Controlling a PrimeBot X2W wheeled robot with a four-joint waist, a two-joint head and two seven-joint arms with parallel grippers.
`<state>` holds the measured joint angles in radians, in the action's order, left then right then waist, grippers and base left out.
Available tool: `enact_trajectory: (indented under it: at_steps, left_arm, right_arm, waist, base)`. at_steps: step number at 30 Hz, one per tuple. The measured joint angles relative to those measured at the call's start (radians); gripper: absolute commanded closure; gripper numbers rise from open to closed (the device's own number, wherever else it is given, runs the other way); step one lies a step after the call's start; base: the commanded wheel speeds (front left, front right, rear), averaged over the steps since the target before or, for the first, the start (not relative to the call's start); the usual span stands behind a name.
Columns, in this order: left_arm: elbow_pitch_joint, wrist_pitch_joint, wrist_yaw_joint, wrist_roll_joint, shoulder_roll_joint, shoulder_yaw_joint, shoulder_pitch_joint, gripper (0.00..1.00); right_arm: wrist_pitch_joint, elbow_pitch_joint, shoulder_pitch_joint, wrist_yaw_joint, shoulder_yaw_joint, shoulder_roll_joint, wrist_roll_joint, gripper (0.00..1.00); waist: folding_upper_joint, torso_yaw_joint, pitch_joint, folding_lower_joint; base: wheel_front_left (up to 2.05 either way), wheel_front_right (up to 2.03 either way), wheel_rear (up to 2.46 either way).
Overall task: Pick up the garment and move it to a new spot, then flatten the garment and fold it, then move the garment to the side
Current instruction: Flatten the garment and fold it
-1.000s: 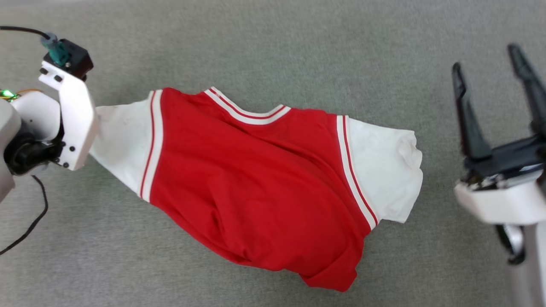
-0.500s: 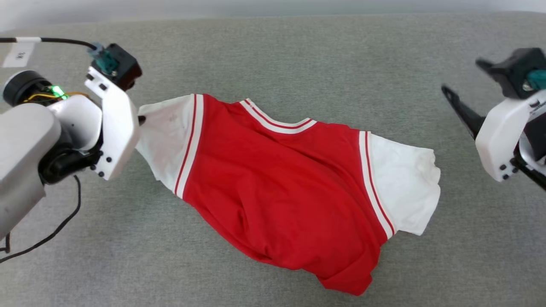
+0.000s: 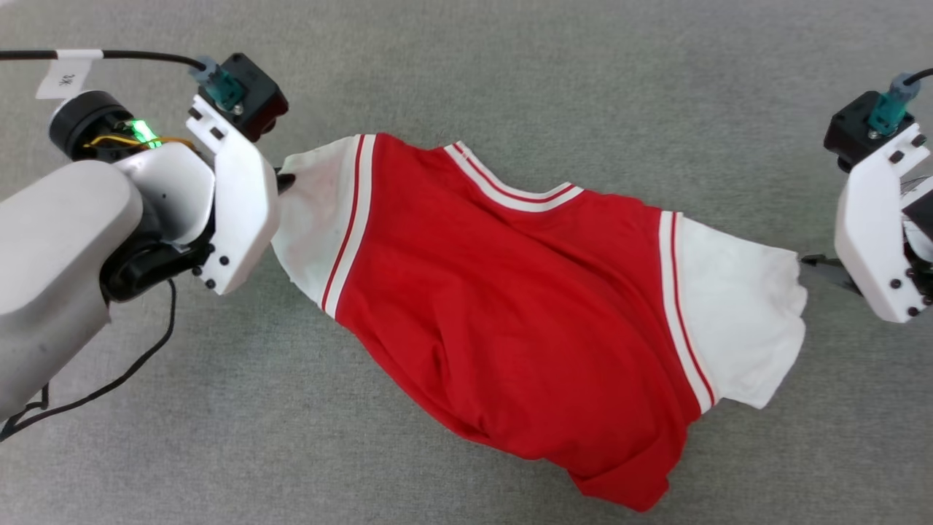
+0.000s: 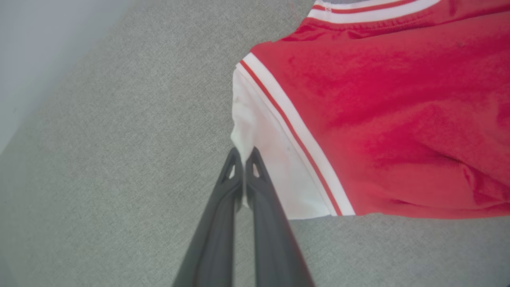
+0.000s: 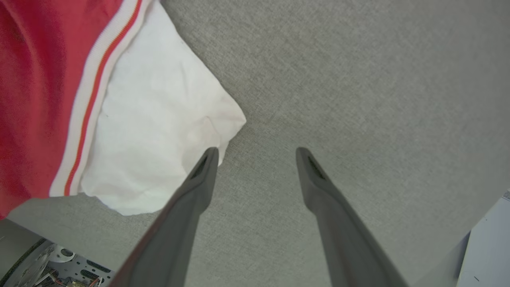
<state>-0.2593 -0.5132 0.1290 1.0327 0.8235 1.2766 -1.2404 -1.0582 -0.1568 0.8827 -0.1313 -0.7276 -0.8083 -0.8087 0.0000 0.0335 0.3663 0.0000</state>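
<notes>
**A:** Where is the shirt lying?

**B:** The grey surface [image 3: 510, 58] takes up most of the head view. The garment [image 3: 525, 313] is spread slantwise across the middle of it, red body up. Its striped collar [image 3: 510, 193] is toward the far side and its hem is bunched at the near right.

**A:** And the arms?

**B:** There is one at each end. The left gripper [image 4: 244, 153] is at the white left sleeve [image 3: 313, 211]. Its jaws are pressed together, with the sleeve's edge pinched between the tips, and the cloth puckers up where they bite.

**A:** The other one?

**B:** The right gripper [image 5: 257, 153] is by the white right sleeve [image 5: 151, 131], and its jaws stand wide apart with nothing between them. One finger [image 5: 199, 179] has its tip at the sleeve's outer corner, but I cannot tell whether it touches the cloth. The other finger is over bare surface, well clear of the cloth.

**A:** Anything smaller?

**B:** A black cable [image 3: 109, 379] trails below the left arm.
</notes>
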Motion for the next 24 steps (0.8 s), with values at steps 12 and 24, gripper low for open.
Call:
enact_trajectory:
  at_steps: [12,24]
  left_arm:
    - [-0.009,0.024,0.0,-0.007,-0.024,0.001,-0.019,1.0]
    - [-0.01,0.153,0.0,-0.02,-0.005,-0.005,-0.016,1.0]
  right_arm:
    - [0.086,-0.123,-0.036,0.0,-0.06,0.074,-0.02,0.7]
    - [0.423,-0.123,0.053,0.0,-0.114,0.051,-0.006,1.0]
  waist:
    - [0.0,0.034,0.08,-0.0001]
    - [0.0,0.007,-0.033,0.0]
  base:
    - [0.0,0.0,0.0]
    - [0.0,0.0,0.0]
